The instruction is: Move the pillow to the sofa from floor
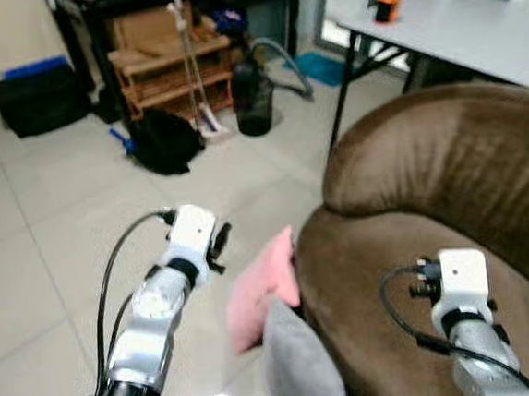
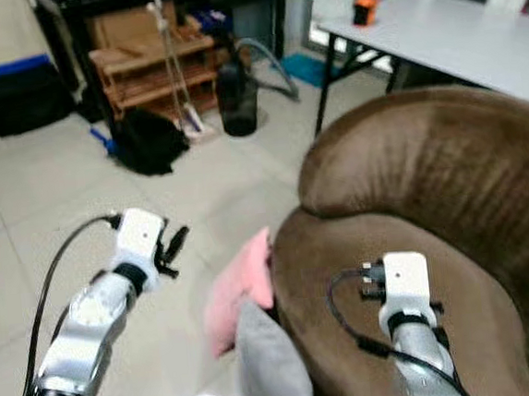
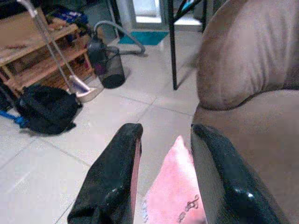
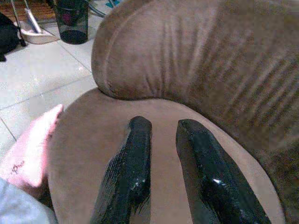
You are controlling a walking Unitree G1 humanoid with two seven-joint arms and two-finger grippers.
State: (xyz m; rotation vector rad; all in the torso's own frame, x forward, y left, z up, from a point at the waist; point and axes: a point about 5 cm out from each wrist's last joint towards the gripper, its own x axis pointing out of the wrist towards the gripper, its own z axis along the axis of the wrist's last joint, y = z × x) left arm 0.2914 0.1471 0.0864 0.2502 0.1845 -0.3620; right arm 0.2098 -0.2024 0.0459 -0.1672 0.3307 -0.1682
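A pink pillow (image 1: 265, 289) stands on the tiled floor, leaning against the left side of the brown sofa (image 1: 448, 173). A grey pillow (image 1: 300, 362) leans just in front of it, nearer to me. My left gripper (image 3: 166, 131) hovers open over the floor just left of the pink pillow, which the left wrist view shows beyond its black fingers (image 3: 117, 177). Over the sofa seat, my right gripper (image 4: 163, 123) is open and holds nothing, its fingers (image 4: 133, 163) a small gap apart.
A white table (image 1: 458, 28) with an orange object (image 1: 387, 6) stands behind the sofa. Across the floor sit a black bag (image 1: 162, 142), a wooden shelf (image 1: 165, 68) with a mop, a dark vacuum canister (image 1: 253, 97) and a black duffel (image 1: 33, 100).
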